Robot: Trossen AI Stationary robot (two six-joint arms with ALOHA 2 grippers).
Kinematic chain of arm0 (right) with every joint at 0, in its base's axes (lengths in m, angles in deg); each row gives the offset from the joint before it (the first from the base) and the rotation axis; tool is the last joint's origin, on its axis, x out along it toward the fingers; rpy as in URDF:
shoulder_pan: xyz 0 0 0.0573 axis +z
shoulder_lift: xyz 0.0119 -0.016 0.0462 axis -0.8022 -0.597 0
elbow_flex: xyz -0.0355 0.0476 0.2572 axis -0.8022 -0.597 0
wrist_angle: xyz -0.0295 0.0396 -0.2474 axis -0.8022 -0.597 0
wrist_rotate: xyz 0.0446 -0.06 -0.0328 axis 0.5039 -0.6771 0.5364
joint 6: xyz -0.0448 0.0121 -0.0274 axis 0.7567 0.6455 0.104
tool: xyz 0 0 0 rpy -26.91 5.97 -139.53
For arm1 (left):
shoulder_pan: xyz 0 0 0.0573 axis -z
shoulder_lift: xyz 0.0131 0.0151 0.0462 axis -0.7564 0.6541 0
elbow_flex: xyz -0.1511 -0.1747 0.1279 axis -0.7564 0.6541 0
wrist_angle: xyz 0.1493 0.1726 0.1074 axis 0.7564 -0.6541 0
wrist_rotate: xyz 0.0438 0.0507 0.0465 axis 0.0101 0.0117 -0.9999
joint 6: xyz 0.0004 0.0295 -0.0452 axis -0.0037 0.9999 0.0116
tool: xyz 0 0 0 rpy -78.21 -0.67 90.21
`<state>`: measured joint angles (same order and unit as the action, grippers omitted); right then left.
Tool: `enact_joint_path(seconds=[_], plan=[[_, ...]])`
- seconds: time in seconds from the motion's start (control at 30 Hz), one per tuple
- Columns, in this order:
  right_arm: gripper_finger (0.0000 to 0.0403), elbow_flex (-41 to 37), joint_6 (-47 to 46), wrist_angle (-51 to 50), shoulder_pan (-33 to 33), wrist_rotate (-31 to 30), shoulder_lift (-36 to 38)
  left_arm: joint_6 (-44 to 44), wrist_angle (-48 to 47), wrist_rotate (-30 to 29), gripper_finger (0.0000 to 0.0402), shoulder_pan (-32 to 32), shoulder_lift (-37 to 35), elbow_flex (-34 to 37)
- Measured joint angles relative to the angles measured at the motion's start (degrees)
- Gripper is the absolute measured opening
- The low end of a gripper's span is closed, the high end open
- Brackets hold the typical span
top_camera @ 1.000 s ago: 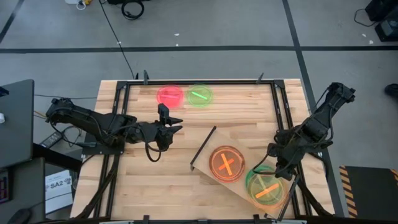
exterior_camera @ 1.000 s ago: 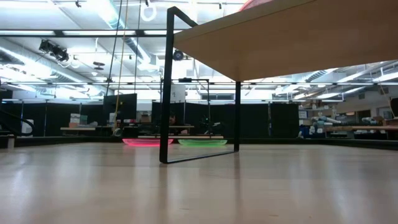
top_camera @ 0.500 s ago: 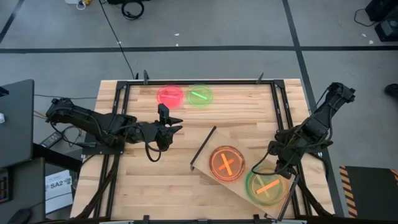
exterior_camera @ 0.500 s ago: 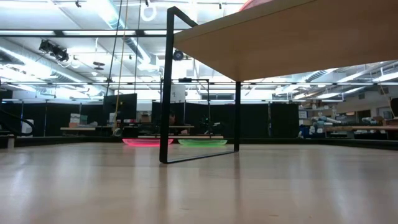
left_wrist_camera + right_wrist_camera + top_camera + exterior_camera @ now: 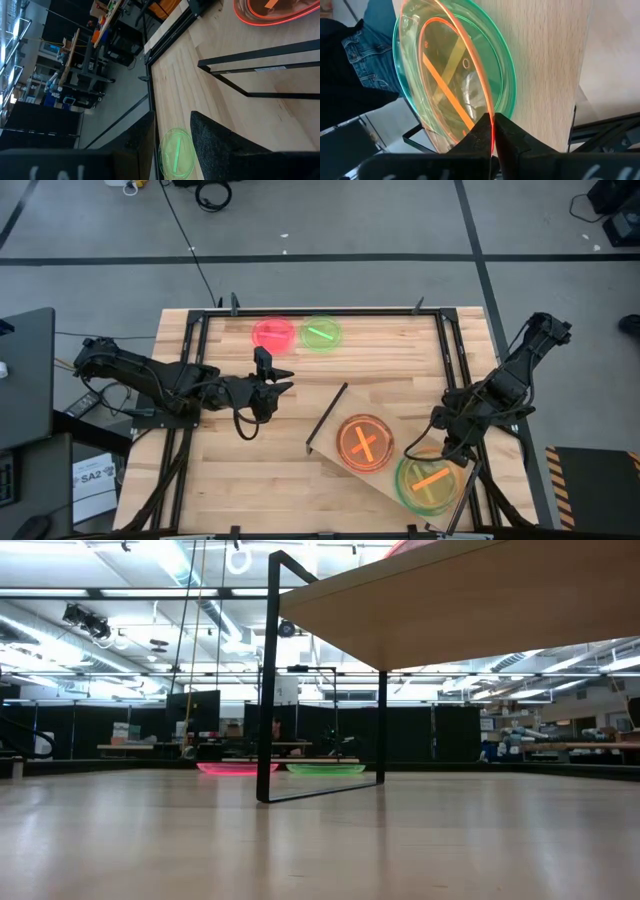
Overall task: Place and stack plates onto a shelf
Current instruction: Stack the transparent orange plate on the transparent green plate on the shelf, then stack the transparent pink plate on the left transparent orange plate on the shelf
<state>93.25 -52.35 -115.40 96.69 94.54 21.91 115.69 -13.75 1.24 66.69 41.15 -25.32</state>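
Plates of translucent neon plastic: an orange plate [image 5: 364,443] and a green-and-orange stack [image 5: 431,483] lie on the shelf [image 5: 335,418] by the worktop's near right corner, while a pink plate [image 5: 272,334] and green plate [image 5: 321,333] sit at its far edge. Only the right wrist view shows the right gripper [image 5: 493,131] pinching the stack's orange rim between nearly closed fingers. The left gripper [image 5: 283,378], fingers parted and empty, hovers over mid-worktop.
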Motion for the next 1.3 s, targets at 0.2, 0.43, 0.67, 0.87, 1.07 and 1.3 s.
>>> enact_joint_path(seconds=[0.2, 0.43, 0.67, 0.87, 1.07, 1.3], plan=[[0.0038, 0.0, -0.17, -0.09, -0.49, -0.64, 0.0, 0.0, 0.01, 0.0, 0.0133, 0.0, 0.0, 0.0], [0.0069, 0.0, -0.17, -0.12, -1.0, -1.64, -0.02, 0.0, 0.0, 0.0, 0.0133, 0.0, -0.01, 0.0], [0.0112, 0.0, -0.19, -1.19, -1.02, -1.62, -0.02, 0.0, -0.01, 0.02, 0.0133, 0.0, -0.02, 0.0], [0.0148, 0.0, -0.22, -2.93, -1.02, -1.62, -0.02, 0.0, 0.01, 0.0, 0.0133, 0.0, -0.01, 0.0], [0.018, 0.0, -0.22, -2.93, -1.02, -1.62, -0.02, 0.0, 0.01, 0.02, 0.0133, 0.0, 0.0, 0.0], [0.0197, 0.0, 0.12, -2.91, -1.02, -1.53, -0.02, -0.08, -0.01, 0.0, 0.0133, -0.02, 0.0, 0.0]])
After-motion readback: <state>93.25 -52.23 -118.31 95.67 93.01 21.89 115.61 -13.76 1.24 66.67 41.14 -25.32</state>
